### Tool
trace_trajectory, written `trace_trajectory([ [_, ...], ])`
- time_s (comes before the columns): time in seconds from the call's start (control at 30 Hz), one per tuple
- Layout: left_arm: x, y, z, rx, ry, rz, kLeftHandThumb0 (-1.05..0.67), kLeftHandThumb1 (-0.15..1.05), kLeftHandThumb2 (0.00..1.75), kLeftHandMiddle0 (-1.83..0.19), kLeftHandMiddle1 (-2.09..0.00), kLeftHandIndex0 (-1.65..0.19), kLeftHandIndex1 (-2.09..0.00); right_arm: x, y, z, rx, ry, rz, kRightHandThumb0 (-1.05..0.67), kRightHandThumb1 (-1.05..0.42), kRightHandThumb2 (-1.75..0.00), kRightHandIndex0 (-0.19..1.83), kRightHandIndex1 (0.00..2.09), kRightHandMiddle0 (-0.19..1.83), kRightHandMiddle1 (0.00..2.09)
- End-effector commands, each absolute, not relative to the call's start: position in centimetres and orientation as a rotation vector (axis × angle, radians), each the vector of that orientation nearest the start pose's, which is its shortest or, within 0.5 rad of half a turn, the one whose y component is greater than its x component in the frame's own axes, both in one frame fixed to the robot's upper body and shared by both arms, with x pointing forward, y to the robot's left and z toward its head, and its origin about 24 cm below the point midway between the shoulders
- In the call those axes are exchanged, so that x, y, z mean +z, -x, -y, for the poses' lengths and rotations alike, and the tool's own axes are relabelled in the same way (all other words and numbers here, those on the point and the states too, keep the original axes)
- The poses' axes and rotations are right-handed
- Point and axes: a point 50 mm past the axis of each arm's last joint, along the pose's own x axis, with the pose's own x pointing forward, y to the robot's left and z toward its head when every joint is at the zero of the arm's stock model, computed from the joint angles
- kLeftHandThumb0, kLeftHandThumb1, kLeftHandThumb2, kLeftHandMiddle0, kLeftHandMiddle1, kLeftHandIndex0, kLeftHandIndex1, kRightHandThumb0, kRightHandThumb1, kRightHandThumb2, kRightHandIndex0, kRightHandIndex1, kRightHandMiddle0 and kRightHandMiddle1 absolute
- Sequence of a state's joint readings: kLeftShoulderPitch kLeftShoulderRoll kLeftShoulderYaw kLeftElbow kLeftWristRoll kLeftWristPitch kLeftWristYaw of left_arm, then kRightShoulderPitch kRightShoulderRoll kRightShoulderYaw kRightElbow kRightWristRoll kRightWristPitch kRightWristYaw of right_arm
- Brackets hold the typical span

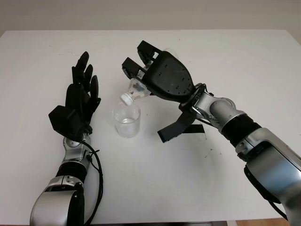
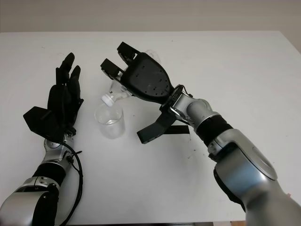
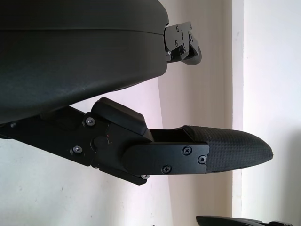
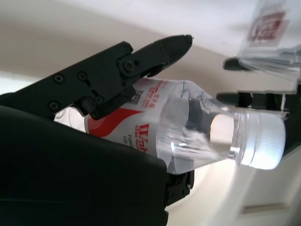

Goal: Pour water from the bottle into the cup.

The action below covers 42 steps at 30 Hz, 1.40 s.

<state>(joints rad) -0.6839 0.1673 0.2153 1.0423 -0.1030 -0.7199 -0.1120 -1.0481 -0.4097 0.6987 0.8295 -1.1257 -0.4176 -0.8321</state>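
White counter (image 1: 244, 56), wide bare room right and front. Right robot hand (image 1: 157, 75) at frame centre grips tilted bottle (image 1: 134, 92), capped mouth over cup (image 1: 126, 120) rim. Left robot hand (image 1: 77, 101) open, upright, centre-left beside cup.

Both three-finger robot hands are matte black, the left hand (image 1: 77, 96) and the right hand (image 1: 162, 75), on arms that go silver-grey with black bands toward the elbows. The clear plastic water bottle (image 4: 188, 127) has a white ribbed cap (image 4: 263, 141) and a white label with a red swoosh and red lettering, plus a little black QR-type square. The clear plastic cup (image 1: 126, 119) looks see-through with a faint grey tint, sitting on a plain white table (image 1: 244, 61) with a short black strip of tape (image 1: 194, 129) on it.
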Motion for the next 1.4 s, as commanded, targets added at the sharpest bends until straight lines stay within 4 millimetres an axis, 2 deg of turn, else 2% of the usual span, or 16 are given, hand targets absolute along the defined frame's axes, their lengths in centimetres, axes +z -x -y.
trace_trajectory([
  [0.0, 6.6, -34.7, -18.9, 0.029, 0.006, 0.311, -1.05, 1.05, 0.5, 0.19, -0.46, 0.19, -0.54, 18.3, -36.8, 7.8, 0.135, 1.432, 1.24, -0.48, -1.05, -0.25, 1.25, 2.09, 0.87, 2.09],
  [0.13, 6.5, -34.7, -18.8, 0.03, 0.002, 0.305, -1.05, 1.05, 0.51, 0.19, -0.46, 0.19, -0.55, 18.5, -36.8, 8.7, 0.148, 1.304, 1.121, -0.46, -1.05, -0.22, 1.18, 2.09, 0.78, 2.09],
  [0.23, 6.4, -34.6, -18.8, 0.026, 0.004, 0.304, -1.05, 1.05, 0.51, 0.19, -0.4, 0.19, -0.48, 18.6, -36.7, 9.5, 0.16, 1.145, 1.046, -0.41, -1.05, -0.19, 1.29, 2.09, 0.9, 2.09],
  [0.43, 6.3, -34.5, -18.8, 0.021, 0.0, 0.303, -1.05, 1.05, 0.52, 0.19, -0.38, 0.19, -0.45, 19.0, -36.9, 11.4, 0.16, 0.939, 0.866, -0.37, -1.05, -0.24, 1.47, 2.09, 1.08, 2.09],
  [0.6, 6.2, -34.4, -18.9, 0.023, 0.006, 0.298, -1.05, 1.05, 0.51, 0.19, -0.42, 0.19, -0.5, 19.8, -36.4, 13.2, 0.204, 0.673, 0.669, -0.4, -1.05, -0.32, 1.38, 2.09, 1.06, 2.09],
  [0.7, 6.1, -34.4, -18.9, 0.025, 0.004, 0.296, -1.05, 1.05, 0.51, 0.19, -0.43, 0.19, -0.49, 20.3, -35.8, 14.2, 0.231, 0.513, 0.593, -0.36, -1.05, -0.33, 1.27, 2.09, 1.01, 2.09],
  [0.87, 6.2, -34.4, -18.8, 0.023, 0.009, 0.3, -1.05, 1.05, 0.51, 0.19, -0.42, 0.19, -0.49, 20.5, -34.6, 16.0, 0.254, 0.265, 0.41, -0.37, -1.05, -0.39, 1.25, 2.09, 0.96, 2.09],
  [1.1, 6.1, -34.4, -18.8, 0.016, 0.008, 0.296, -1.05, 1.05, 0.51, 0.19, -0.42, 0.19, -0.48, 20.2, -33.1, 17.3, 0.24, 0.075, 0.242, -0.36, -1.05, -0.42, 1.39, 2.09, 0.92, 2.09],
  [1.37, 6.0, -34.4, -18.9, 0.011, 0.008, 0.287, -1.05, 1.05, 0.51, 0.19, -0.41, 0.19, -0.45, 18.8, -32.7, 17.3, 0.201, -0.064, 0.105, -0.35, -1.05, -0.41, 1.59, 2.09, 1.04, 2.09],
])
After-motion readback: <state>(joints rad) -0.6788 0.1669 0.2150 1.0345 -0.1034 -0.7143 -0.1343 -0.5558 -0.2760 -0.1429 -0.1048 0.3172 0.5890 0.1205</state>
